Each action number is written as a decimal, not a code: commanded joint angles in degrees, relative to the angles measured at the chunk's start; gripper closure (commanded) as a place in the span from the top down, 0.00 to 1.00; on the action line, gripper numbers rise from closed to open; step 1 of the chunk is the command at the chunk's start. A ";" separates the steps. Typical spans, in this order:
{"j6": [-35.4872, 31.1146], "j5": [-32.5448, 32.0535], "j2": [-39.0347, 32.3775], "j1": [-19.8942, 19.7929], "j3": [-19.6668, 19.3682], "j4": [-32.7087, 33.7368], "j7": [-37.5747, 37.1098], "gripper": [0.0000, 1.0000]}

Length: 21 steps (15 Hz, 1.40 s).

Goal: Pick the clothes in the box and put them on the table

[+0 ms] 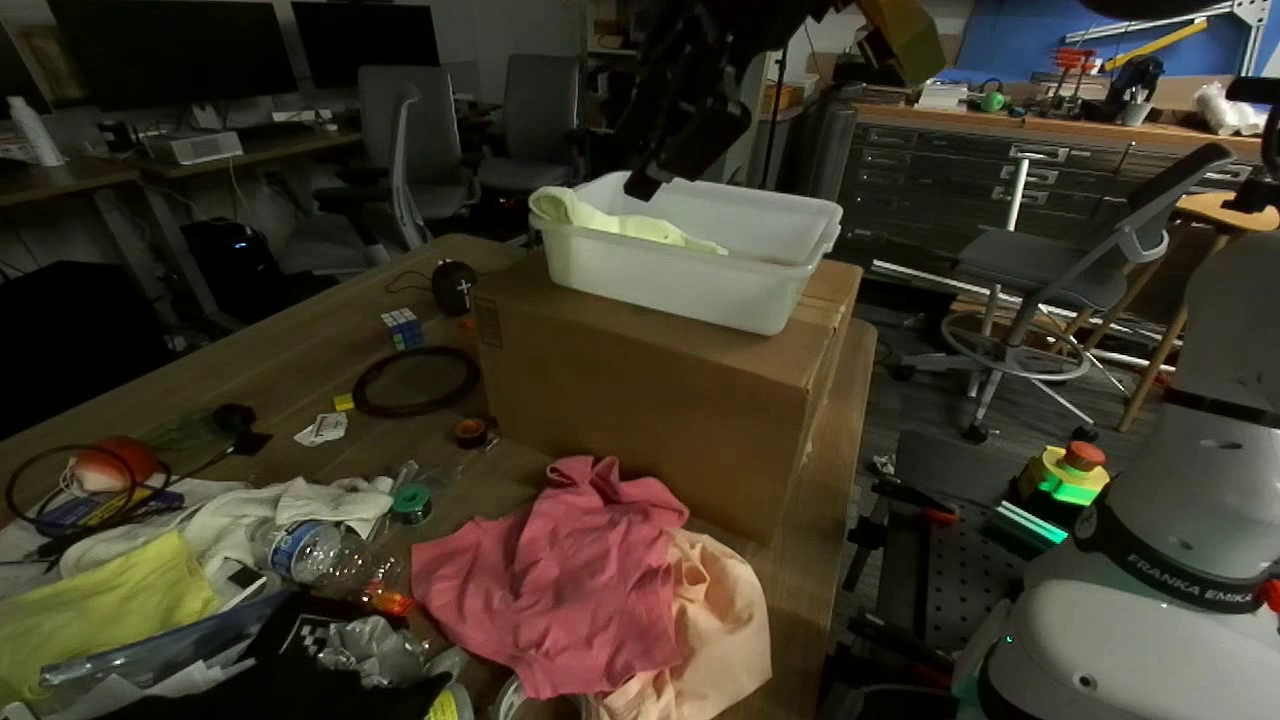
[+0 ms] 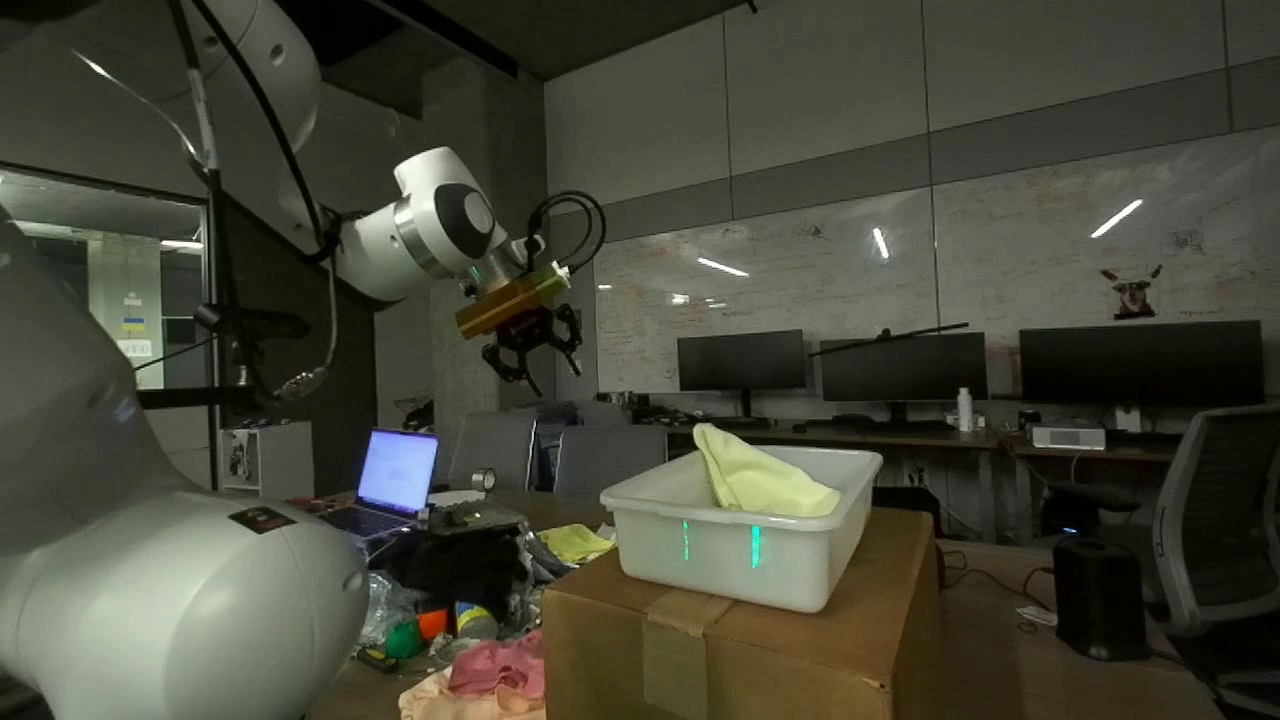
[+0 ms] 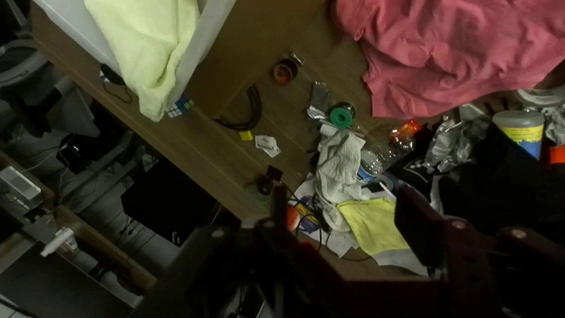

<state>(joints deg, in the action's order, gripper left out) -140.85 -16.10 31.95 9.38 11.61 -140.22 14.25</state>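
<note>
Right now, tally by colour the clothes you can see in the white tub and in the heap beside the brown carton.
Pale yellow-green cloth: 1, in the tub
Pink cloth: 1, beside the carton
Peach cloth: 1, partly under the pink one
Total: 3

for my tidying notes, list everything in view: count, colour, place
Table: 1, brown, under carton
Carton: 1, brown, on table
Tub: 1, white, on carton
Light garment: 1, yellow-green, in tub
Pink garment: 1, pink, on table
Peach garment: 1, peach, partly under pink garment
Litter: many, mixed, on table
Yellow cloth: 1, yellow, among litter
Bottle: 1, clear, among litter
Puzzle cube: 1, multicoloured, on table
Coil: 1, black, beside carton
Laptop: 1, dark, near litter
Monitors: 3+, black, on desks
Chairs: several, grey, on floor
Arm: 1, white, partly over table
Tool: 1, black, above table
</note>
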 commanded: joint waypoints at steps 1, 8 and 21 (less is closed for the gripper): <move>1.89 -4.55 -1.86 -2.65 -1.12 1.64 0.05 0.98; 2.83 -14.23 -6.56 -10.53 -4.02 5.52 -1.65 1.00; 12.39 -8.98 -24.12 -11.49 -11.49 21.24 4.39 1.00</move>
<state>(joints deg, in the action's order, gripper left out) -131.27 -27.46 12.84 -2.51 1.76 -124.49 15.90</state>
